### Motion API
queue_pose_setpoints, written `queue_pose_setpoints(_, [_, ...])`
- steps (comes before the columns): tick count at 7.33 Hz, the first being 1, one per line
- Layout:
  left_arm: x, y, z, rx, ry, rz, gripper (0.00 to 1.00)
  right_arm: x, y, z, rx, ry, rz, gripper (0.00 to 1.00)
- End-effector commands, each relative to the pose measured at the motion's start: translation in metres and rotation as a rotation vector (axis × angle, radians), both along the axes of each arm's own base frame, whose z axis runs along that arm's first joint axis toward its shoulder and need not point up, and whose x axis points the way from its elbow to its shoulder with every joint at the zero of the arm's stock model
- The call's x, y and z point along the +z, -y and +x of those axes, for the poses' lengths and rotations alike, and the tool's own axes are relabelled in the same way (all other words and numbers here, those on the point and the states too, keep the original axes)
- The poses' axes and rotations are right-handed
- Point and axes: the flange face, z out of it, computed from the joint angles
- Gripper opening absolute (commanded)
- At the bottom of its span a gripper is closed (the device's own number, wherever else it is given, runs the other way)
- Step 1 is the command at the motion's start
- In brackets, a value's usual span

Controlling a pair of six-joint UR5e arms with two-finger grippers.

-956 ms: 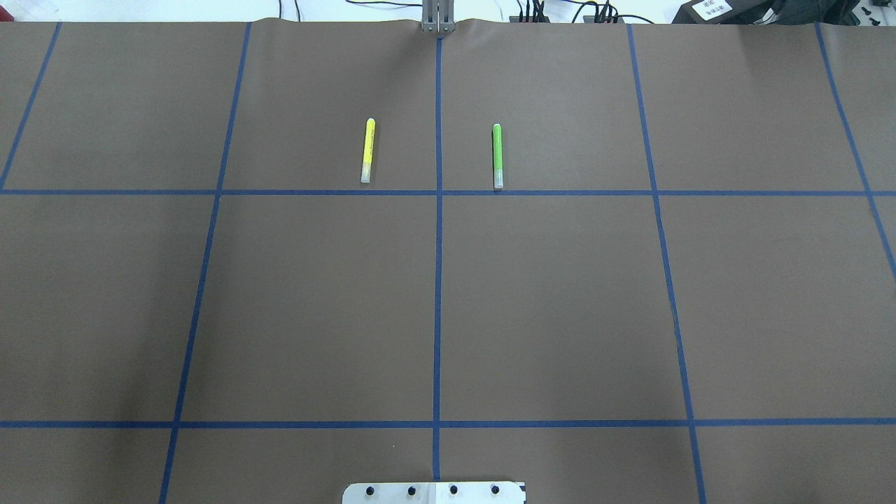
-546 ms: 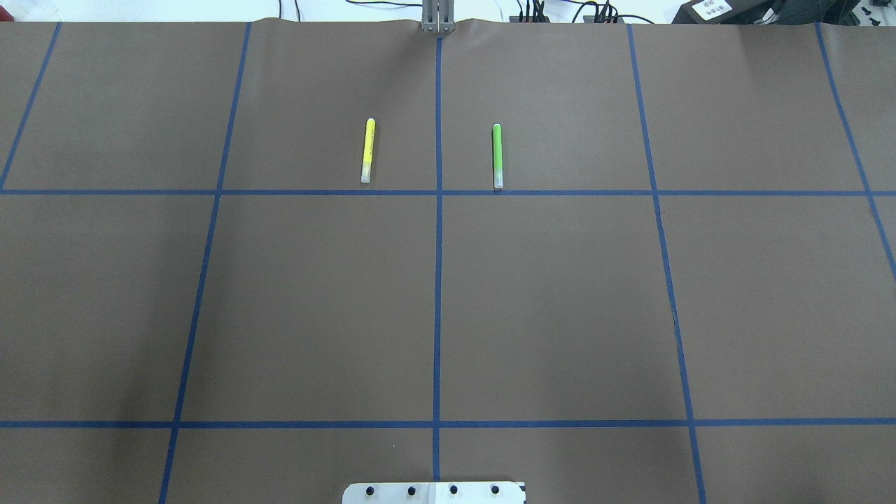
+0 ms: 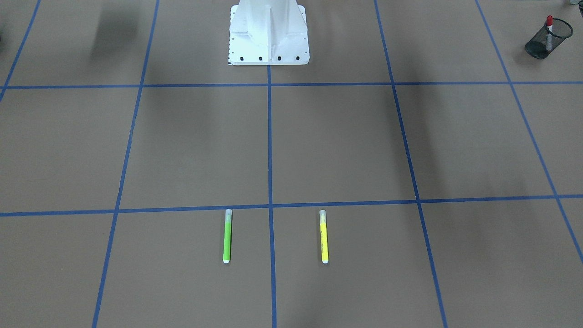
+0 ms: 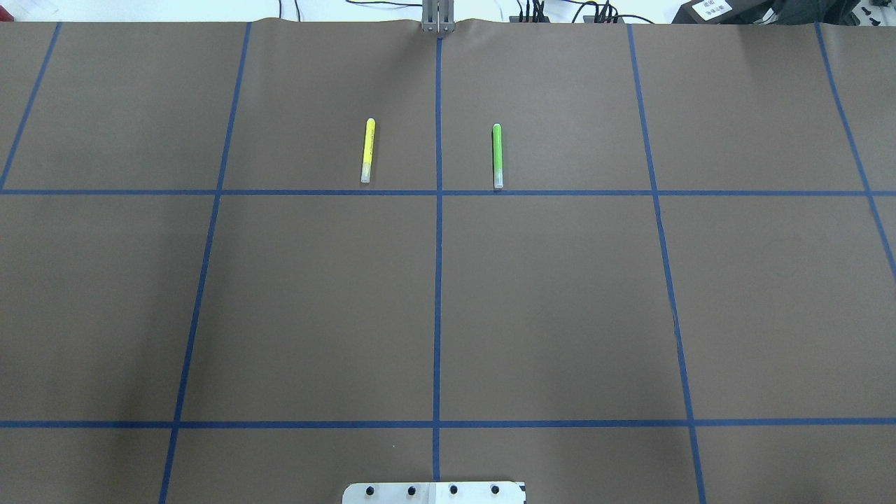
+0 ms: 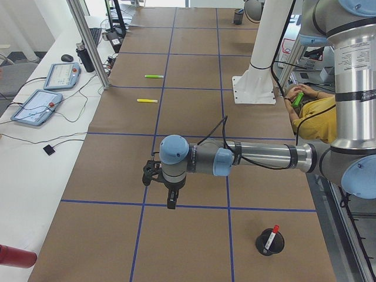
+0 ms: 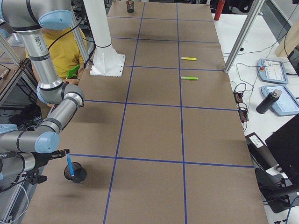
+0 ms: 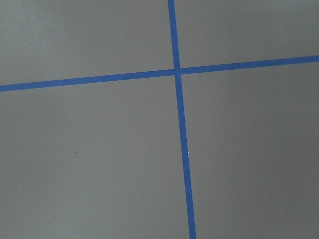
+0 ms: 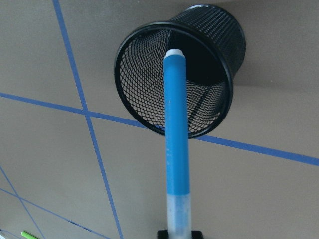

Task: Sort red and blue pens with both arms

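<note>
Desk (image 4: 560, 315): matte brown paper cover, blue tape (image 4: 437, 280) laid in a square grid. White metal base plate (image 3: 268, 45) bolted at the robot's edge.

Right gripper (image 8: 179, 234): closed on the blue pen (image 8: 176, 149), holding it at the clear greyish cap end. Only a bit of black finger shows at the bottom edge of the wrist view. The pen is a slim, smooth cylinder, its white end pointing away from the gripper at the mouth of a black mesh cup (image 8: 144, 89). The cup is round wire mesh with a solid rim and stands on the desk at the robot's right end. Whether the white tip is past the rim: cannot tell.

Left gripper (image 5: 170, 198): small, black, hanging under the wrist of the left arm (image 5: 258, 157), a silver tube with pale blue joint caps, above the desk near a tape line. How far open: cannot tell. Its wrist camera shows only paper and a tape crossing.

Red pen (image 5: 271, 237): white barrel, red cap uppermost, leaning in a second mesh cup (image 5: 269, 244) at the robot's left end, near the left gripper.

Yellow marker (image 4: 367, 150) and green marker (image 4: 498, 155): flat on the paper, parallel, one on each side of the centre tape line, well apart from both cups.

Person in a yellow top (image 5: 314, 114) seated behind the robot's base.
</note>
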Motion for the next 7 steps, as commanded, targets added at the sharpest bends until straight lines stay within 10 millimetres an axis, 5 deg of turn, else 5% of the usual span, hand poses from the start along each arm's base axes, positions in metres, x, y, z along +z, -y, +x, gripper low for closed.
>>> queue_pose_setpoints(1, [0.000, 0.000, 0.000, 0.000, 0.000, 0.000, 1.00, 0.000, 0.000, 0.001, -0.001, -0.008, 0.011, 1.00])
queue_pose_setpoints(7, [0.001, -0.001, 0.000, -0.001, 0.000, -0.005, 1.00, 0.001, 0.004, 0.026, -0.026, -0.119, 0.017, 1.00])
